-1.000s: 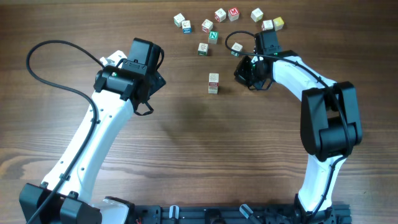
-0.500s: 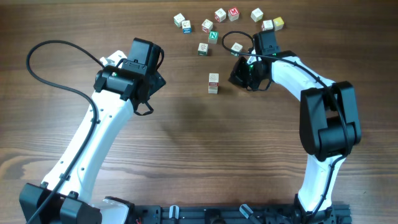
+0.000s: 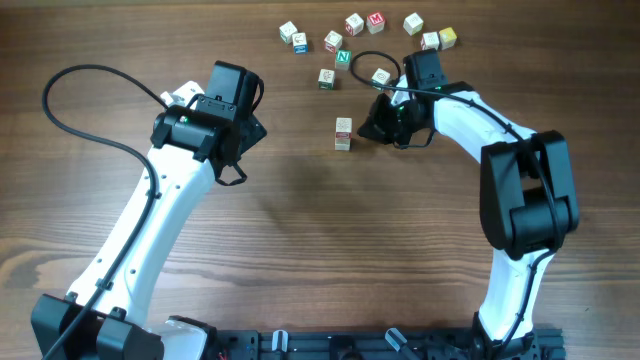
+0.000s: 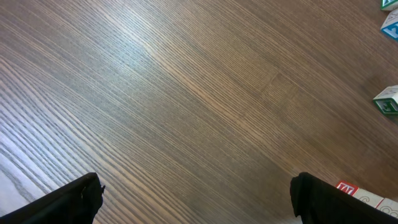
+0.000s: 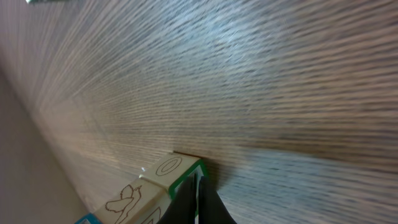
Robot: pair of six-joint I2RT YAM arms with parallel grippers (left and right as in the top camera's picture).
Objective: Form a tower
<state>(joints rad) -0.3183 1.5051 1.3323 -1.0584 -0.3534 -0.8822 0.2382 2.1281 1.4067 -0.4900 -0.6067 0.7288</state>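
Note:
The tower (image 3: 342, 133) is three pale cubes stacked in the middle of the table. My right gripper (image 3: 369, 127) is shut with nothing in it, its tip just right of the tower. In the right wrist view the shut fingertips (image 5: 196, 200) lie over the green-edged face of the cube with a ring drawn on it (image 5: 176, 169). That cube rests on the wood, and a cube with a bird drawing (image 5: 127, 198) sits on it. Whether the tips touch is unclear. My left gripper (image 3: 243, 131) hangs open well left of the tower, over bare wood (image 4: 194, 194).
Several loose cubes lie along the back edge, among them a green N cube (image 3: 343, 58), a red one (image 3: 376, 19) and a yellow one (image 3: 447, 37). One cube (image 3: 381, 76) lies close behind my right arm. The left wrist view shows a green cube (image 4: 388, 102) at its right.
My right gripper has slid left, from well right of the tower to right beside it, staying shut. The left arm and the tower have not moved.

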